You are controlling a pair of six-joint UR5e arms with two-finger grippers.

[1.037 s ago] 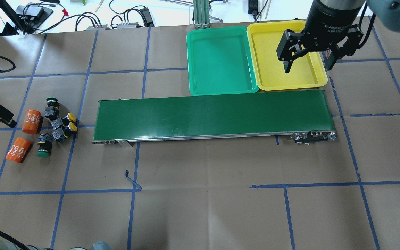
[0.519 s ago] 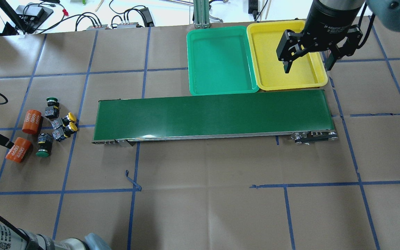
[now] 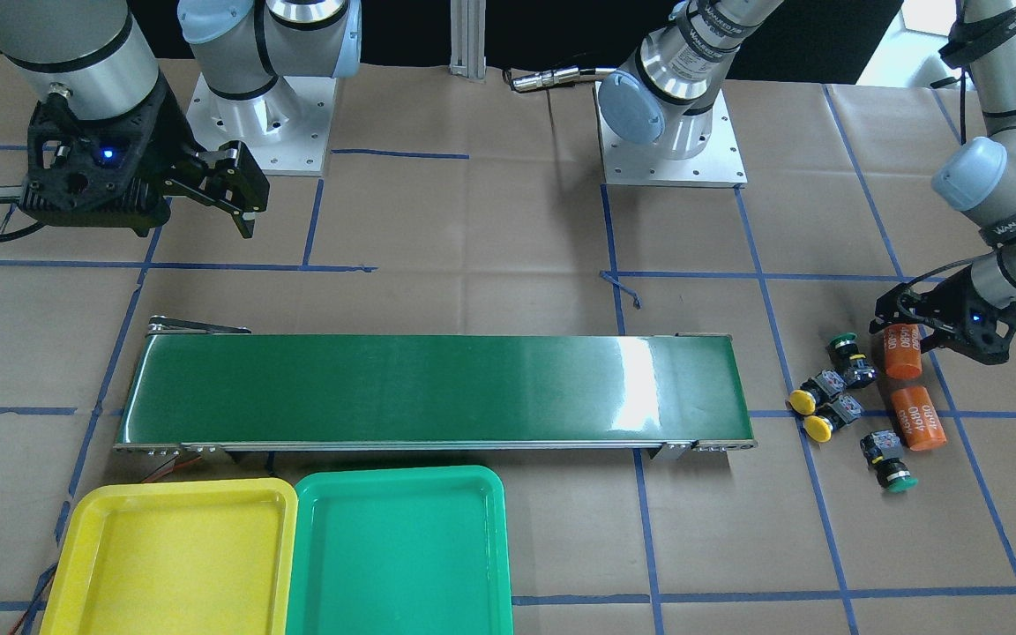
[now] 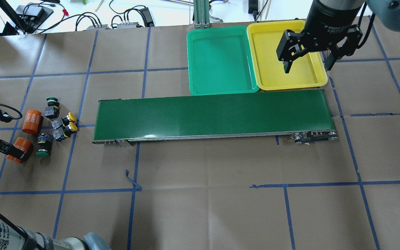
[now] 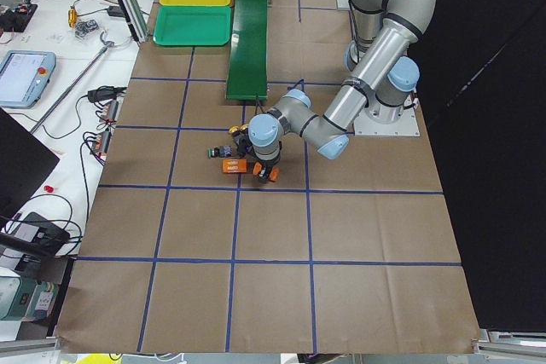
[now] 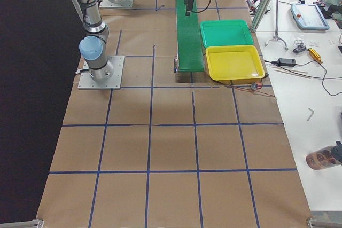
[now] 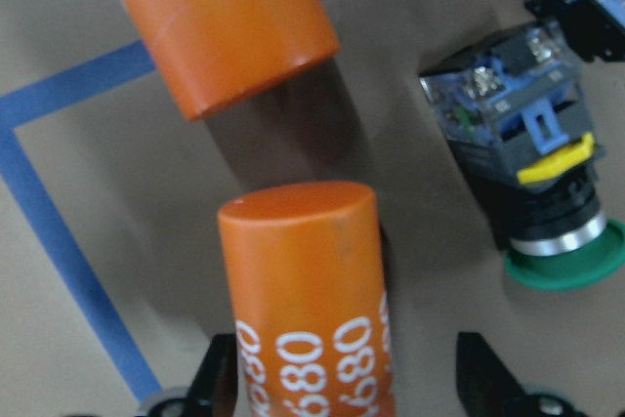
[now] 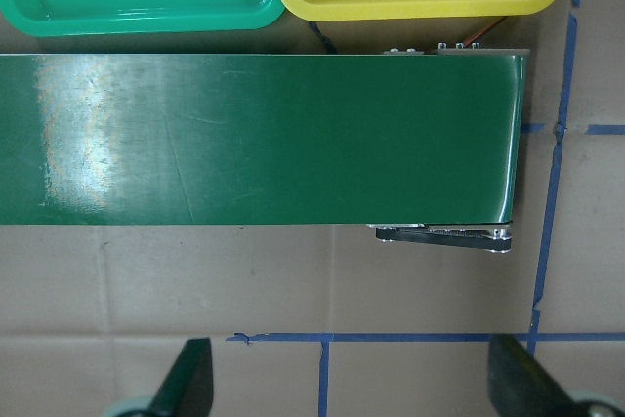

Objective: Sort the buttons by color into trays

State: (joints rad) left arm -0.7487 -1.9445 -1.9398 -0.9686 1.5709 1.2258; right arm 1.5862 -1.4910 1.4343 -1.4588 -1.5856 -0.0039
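Four buttons lie in a cluster at the table's left end: a green one (image 4: 51, 106), two yellow ones (image 4: 68, 118) (image 4: 69, 128) and a second green one (image 4: 43, 146). My left gripper (image 4: 11, 151) is low and open, its fingers (image 7: 220, 383) on either side of an orange "4680" cylinder (image 7: 303, 310), just left of the second green button (image 7: 547, 192). The green tray (image 4: 221, 59) and the yellow tray (image 4: 273, 78) sit side by side behind the belt, both bare. My right gripper (image 4: 307, 65) is open and empty, high over the belt's right part.
A long dark green conveyor belt (image 4: 214, 116) runs across the middle, from beside the buttons to below the trays. A second orange cylinder (image 4: 31, 121) lies left of the buttons. Cables and boxes lie beyond the far edge.
My left gripper has come in from the left edge and moved down onto the lower orange cylinder, now straddling it. The right arm has not moved.
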